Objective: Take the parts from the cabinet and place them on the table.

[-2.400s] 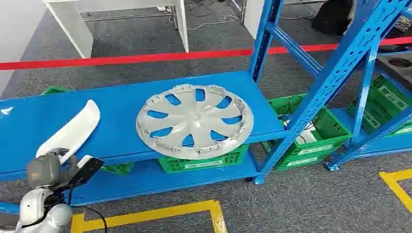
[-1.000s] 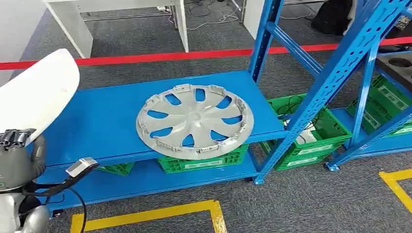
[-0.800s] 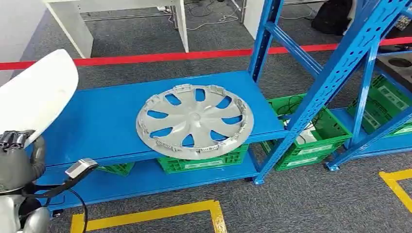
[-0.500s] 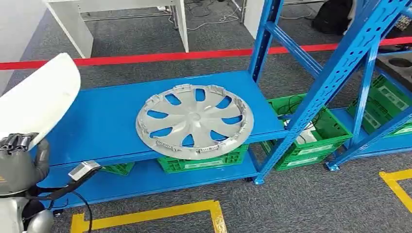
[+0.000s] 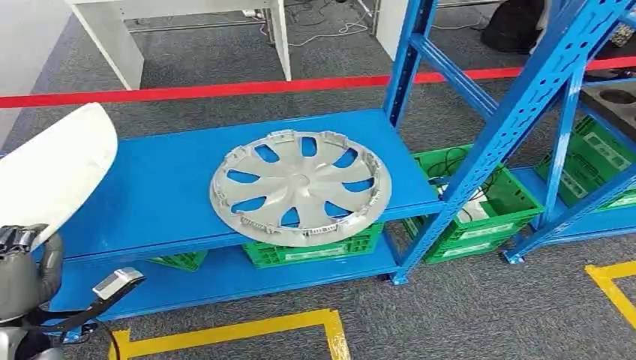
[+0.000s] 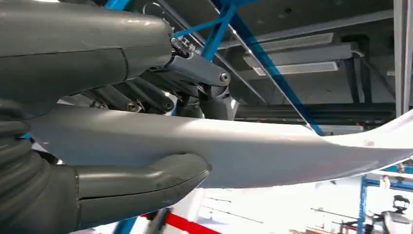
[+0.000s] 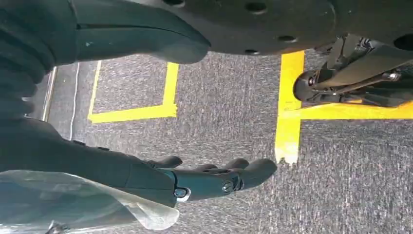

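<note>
The left hand [image 5: 22, 259] holds a long, curved white trim panel [image 5: 52, 169] at the left edge of the head view, raised clear of the blue shelf [image 5: 172, 187] so that its broad rounded end stands above the shelf's left end. In the left wrist view the grey thumb [image 6: 141, 178] presses one face of the white trim panel [image 6: 253, 151] while the darker fingers [image 6: 195, 73] close over the other face, so the panel is clamped between them. A silver hubcap [image 5: 300, 187] lies flat on the same shelf, right of its middle and close to the front edge, which its rim slightly overhangs; it is well apart from the held panel. Green plastic crates [image 5: 480, 202] sit on the lower blue shelf beneath and to the right. A red tape line [image 5: 225, 88] runs across the grey carpet [image 5: 465, 315] behind the rack, and yellow floor tape [image 5: 247, 330] marks the carpet in front of it. In the right wrist view the right hand [image 7: 204, 178] hangs over the carpet with its fingers stretched out, spread from the thumb and holding nothing, above yellow tape lines [image 7: 290, 107].
</note>
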